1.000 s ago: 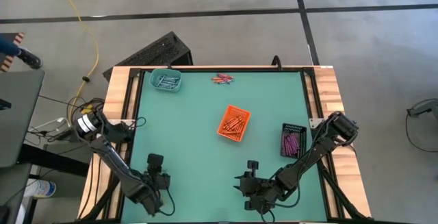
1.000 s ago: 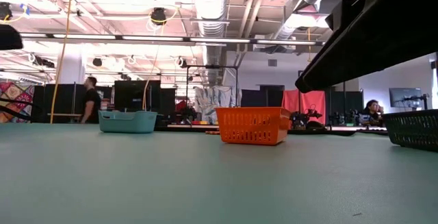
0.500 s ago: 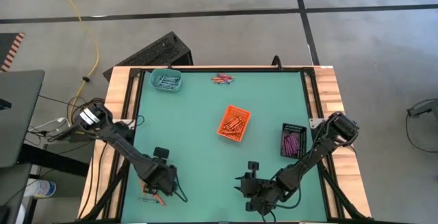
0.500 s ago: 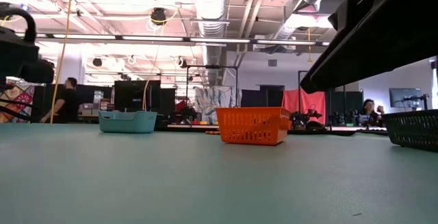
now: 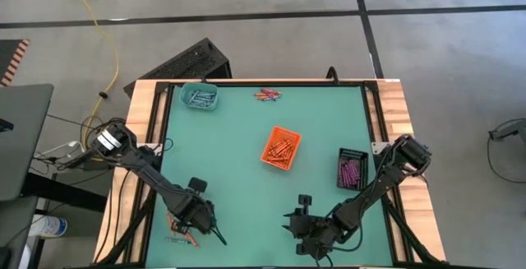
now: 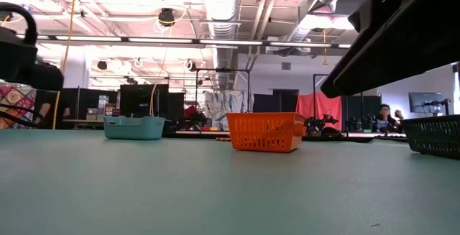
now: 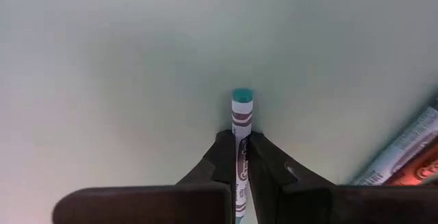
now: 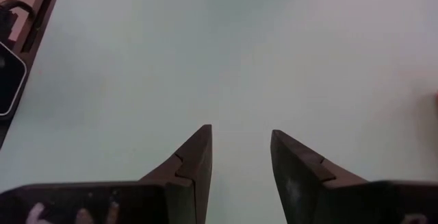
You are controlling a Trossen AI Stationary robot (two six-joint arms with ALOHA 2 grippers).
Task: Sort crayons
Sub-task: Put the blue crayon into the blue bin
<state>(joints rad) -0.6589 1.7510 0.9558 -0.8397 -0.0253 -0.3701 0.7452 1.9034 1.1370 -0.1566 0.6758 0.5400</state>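
A teal-tipped crayon [image 7: 241,148] is sitting pinched between the two dark fingers [image 7: 220,164] of the left gripper [image 5: 215,234], down near the front-left corner of the green table [image 5: 230,170]. Its long axis is running straight along the fingers, with the blunt teal end poking out past the tips and pointing away from the wrist. Just beside it, a few more loose crayons [image 5: 182,234] are lying close to the table's left edge; from the wrist two of them are showing slantwise side by side next to the gripper, not touching it.

Farther out, an orange basket [image 5: 280,148] of orange-red crayons is standing about mid-table, a dark basket [image 5: 351,169] of purple-pink ones is sitting by the right edge, and a teal basket [image 5: 199,97] holding blue-grey ones is resting in the back-left corner. A small heap of orange-red crayons [image 5: 267,95] is lying along the back edge.

The right gripper [image 5: 316,244] is hanging near the front edge, right of centre, its fingers [image 8: 195,162] standing apart over bare table with nothing between them.
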